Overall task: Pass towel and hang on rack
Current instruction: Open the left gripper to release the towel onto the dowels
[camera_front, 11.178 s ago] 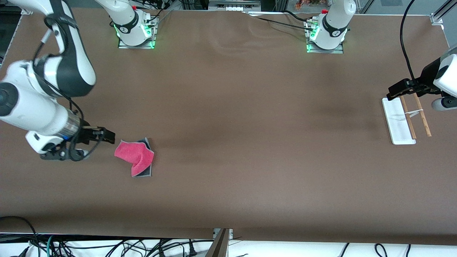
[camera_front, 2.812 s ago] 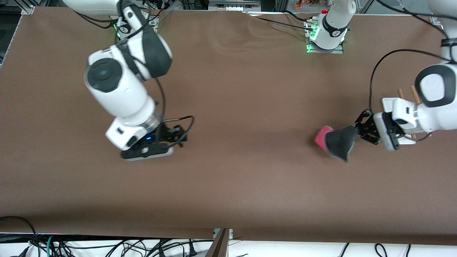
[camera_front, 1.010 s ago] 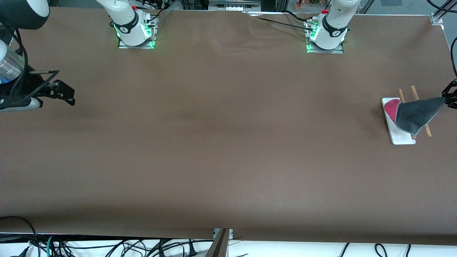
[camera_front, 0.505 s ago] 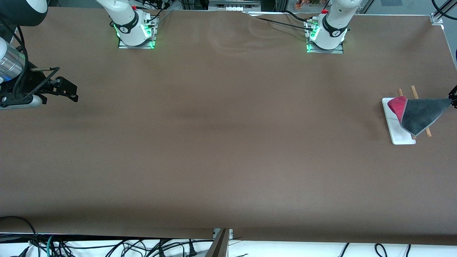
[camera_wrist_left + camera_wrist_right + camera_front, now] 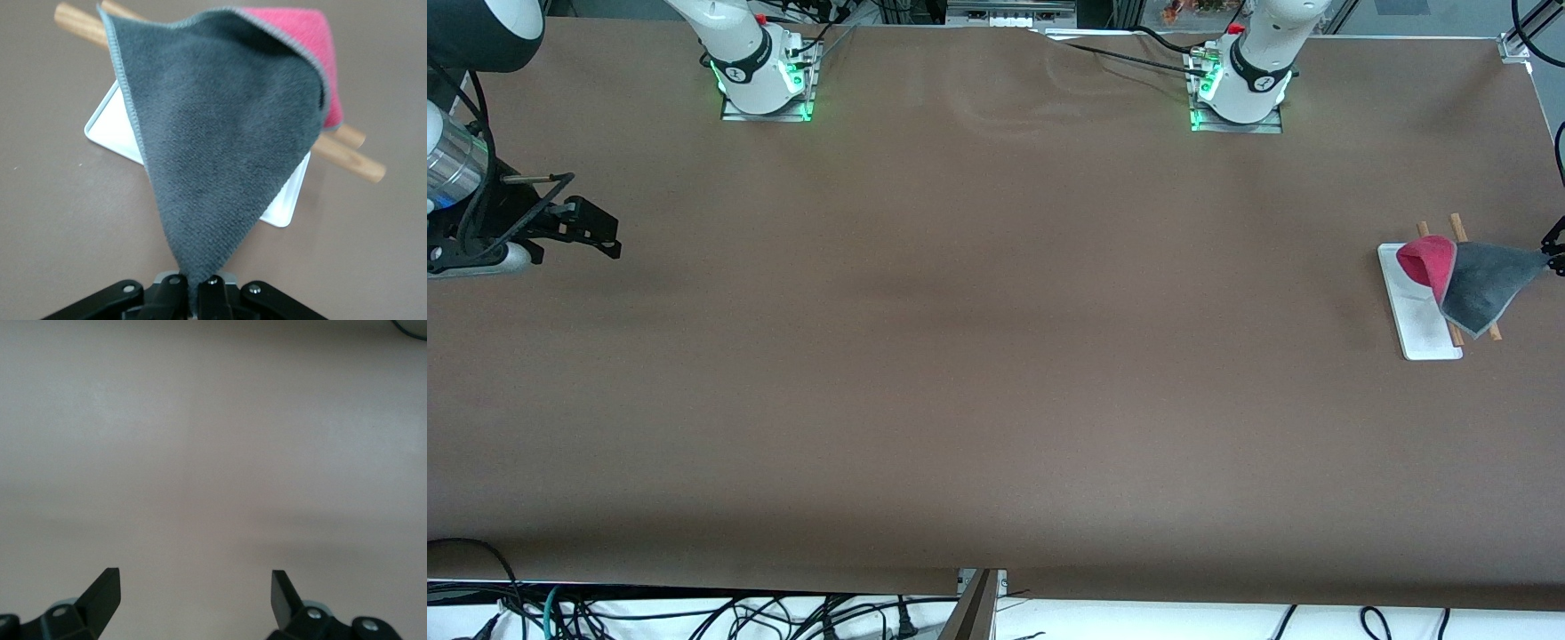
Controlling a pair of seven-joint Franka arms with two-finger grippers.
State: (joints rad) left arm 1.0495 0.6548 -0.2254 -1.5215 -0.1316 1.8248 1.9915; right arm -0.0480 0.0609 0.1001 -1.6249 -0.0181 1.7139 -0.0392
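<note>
The towel (image 5: 1480,280) hangs grey face up over the rack (image 5: 1418,311) at the left arm's end of the table, its pink face (image 5: 1427,260) folded out over the white base. My left gripper (image 5: 1552,249) is shut on the towel's grey corner at the table's edge. In the left wrist view the towel (image 5: 220,140) spreads from my left gripper (image 5: 198,293) across both wooden rods (image 5: 347,157) and the white base (image 5: 283,203). My right gripper (image 5: 600,236) waits open over the table at the right arm's end, nothing between its fingertips (image 5: 107,593).
The two arm bases (image 5: 765,76) (image 5: 1240,84) stand along the edge of the brown table farthest from the front camera. Cables lie below the table's near edge (image 5: 694,613).
The left gripper has carried the towel from the open table over the rack's rods. The right arm has moved up and aside.
</note>
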